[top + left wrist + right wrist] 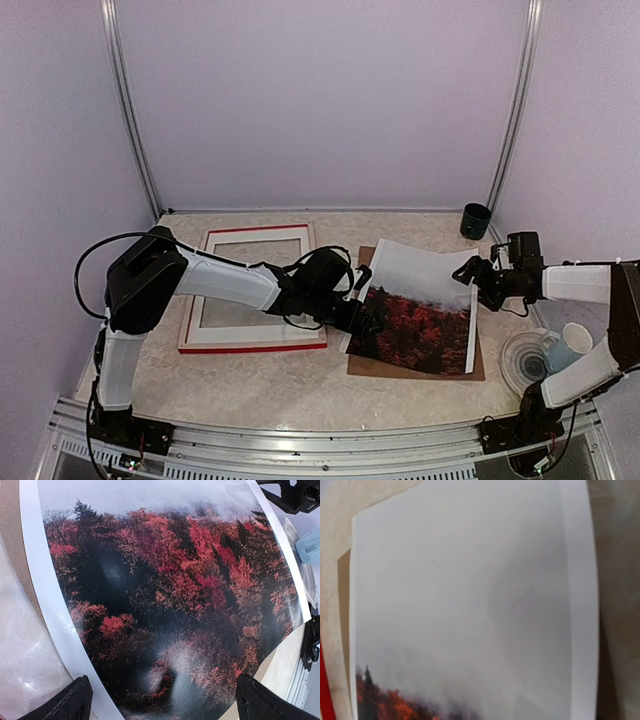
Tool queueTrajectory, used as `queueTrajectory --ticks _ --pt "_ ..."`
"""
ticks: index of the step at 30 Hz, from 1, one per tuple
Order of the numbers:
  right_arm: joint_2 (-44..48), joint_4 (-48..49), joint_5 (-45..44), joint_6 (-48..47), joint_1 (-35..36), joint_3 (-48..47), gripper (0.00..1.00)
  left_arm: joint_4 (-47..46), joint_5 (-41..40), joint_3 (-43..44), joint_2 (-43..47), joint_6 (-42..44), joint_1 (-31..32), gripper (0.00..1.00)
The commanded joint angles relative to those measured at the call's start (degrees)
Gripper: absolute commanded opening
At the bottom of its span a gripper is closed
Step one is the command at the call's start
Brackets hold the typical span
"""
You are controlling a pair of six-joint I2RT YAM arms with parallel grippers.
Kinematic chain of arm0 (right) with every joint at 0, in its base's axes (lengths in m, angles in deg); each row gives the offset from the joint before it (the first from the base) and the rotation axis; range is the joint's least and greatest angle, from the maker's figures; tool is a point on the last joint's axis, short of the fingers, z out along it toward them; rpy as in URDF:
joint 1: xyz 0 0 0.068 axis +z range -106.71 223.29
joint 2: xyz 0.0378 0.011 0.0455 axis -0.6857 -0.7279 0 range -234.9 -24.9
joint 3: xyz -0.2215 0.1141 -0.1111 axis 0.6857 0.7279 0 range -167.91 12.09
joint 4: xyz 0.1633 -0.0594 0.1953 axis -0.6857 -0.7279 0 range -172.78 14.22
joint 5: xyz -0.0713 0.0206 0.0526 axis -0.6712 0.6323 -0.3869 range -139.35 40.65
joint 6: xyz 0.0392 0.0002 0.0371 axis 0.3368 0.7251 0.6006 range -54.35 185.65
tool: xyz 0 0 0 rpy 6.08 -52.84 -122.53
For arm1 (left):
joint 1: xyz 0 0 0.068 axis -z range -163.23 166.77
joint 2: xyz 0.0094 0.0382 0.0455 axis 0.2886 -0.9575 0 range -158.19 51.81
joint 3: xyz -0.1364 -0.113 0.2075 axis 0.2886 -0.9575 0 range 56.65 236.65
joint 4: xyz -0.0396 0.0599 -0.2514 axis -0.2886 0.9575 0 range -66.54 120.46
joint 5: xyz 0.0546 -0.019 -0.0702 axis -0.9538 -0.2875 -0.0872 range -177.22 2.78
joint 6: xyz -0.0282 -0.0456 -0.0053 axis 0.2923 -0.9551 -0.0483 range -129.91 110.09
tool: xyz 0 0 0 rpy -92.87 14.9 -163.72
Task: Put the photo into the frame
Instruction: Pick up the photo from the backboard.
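Note:
The photo [415,310], red-orange trees under grey mist with a white border, hangs curved and lifted over the brown hardboard panel [420,368]. It fills the left wrist view [175,595] and the right wrist view [470,605]. My right gripper [470,278] is at its upper right edge; its fingers are hidden in its own wrist view. My left gripper [368,315] is at the photo's left edge, its jaws wide open [165,685] with the print between and beyond them. The red frame [255,346] lies flat to the left, under my left arm.
A dark green cup [476,220] stands at the back right corner. A pale plate [515,365] with a light cup [565,345] on it sits at the right near my right arm's base. Purple walls close the back and sides.

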Motion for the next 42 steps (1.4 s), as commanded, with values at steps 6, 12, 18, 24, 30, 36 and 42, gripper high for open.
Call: queueTrajectory --ticks 6,12,18,24,30,36,42 --pt "0.16 0.96 6.75 -1.79 -3.24 0.94 0.83 1.23 1.6 0.4 -2.54 0.06 0.46 0.99" --pt "-2.82 3.91 13.68 -2.34 -3.32 0.8 0.72 1.13 2.23 0.38 -2.73 -0.04 0.43 0.99" --pt "-4.05 1.35 14.52 -3.85 -3.27 -1.15 0.59 1.0 2.42 0.42 -2.75 -0.2 0.42 0.99" --pt "-4.35 -2.31 14.29 -5.62 -3.26 -3.03 0.41 1.08 2.45 0.69 -2.76 -0.21 0.46 0.99" --pt "-4.15 -5.15 14.8 -6.9 -3.26 -4.8 0.28 2.04 1.08 1.48 -2.1 0.11 0.39 0.99" --pt "-3.15 -6.56 14.64 -6.64 -2.62 -5.58 0.21 5.13 -4.09 3.32 0.88 1.93 0.33 0.99" --pt "-2.44 -6.82 13.26 -5.49 -1.19 -5.76 0.11 7.87 -6.63 5.79 3.87 3.54 0.46 0.99"
